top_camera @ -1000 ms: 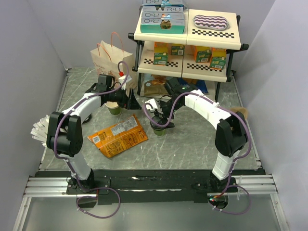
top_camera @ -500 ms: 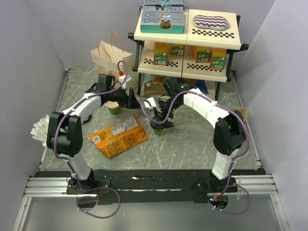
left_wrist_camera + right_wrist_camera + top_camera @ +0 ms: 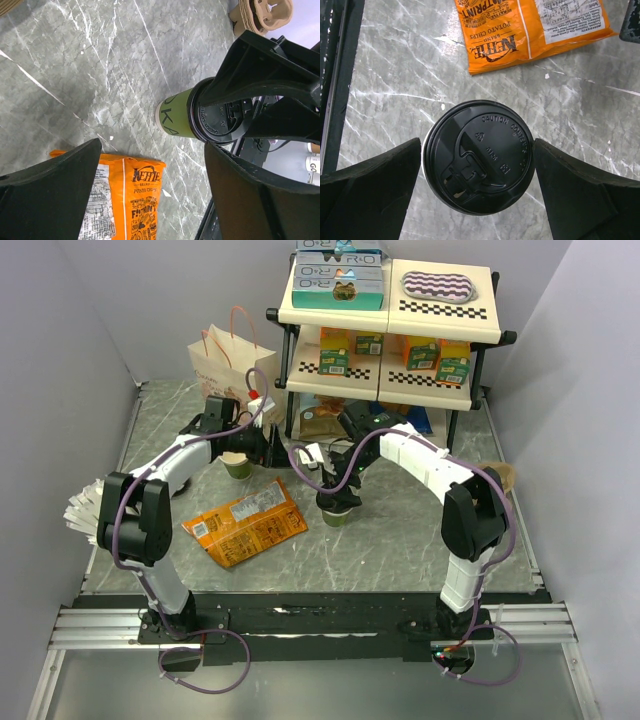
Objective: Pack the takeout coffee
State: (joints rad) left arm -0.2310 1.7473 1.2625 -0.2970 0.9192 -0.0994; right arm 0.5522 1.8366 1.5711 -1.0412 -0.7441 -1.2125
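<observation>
Takeout coffee (image 3: pixel 479 172): green cup with a black lid, at the centre of the top view, just right of the chip bag (image 3: pixel 245 523) and well apart from the paper bag (image 3: pixel 228 360).
Right gripper (image 3: pixel 338 496): directly over the cup, one finger on each side of the lid and right at its rim; I cannot tell whether they are pressing on it.
Left gripper (image 3: pixel 152 165): released, fingers spread wide with nothing between them, just beside the lidless cup (image 3: pixel 237 466) left of centre.
Progress: early, by my reading. The coffee is not in the bag, and whether it rests on the table (image 3: pixel 400 540) or is just off it cannot be told.
Left to do: secure the hold, lift the cup upright, carry it to the upper left of the frame and lower it into the bag.
Paper bag: upright against the back wall, handles up; its inside is hidden from every view.
Lidless cup: cream lining shows; contents cannot be made out.
Shelf (image 3: pixel 390 310): at the top centre, holding boxes on both levels.
</observation>
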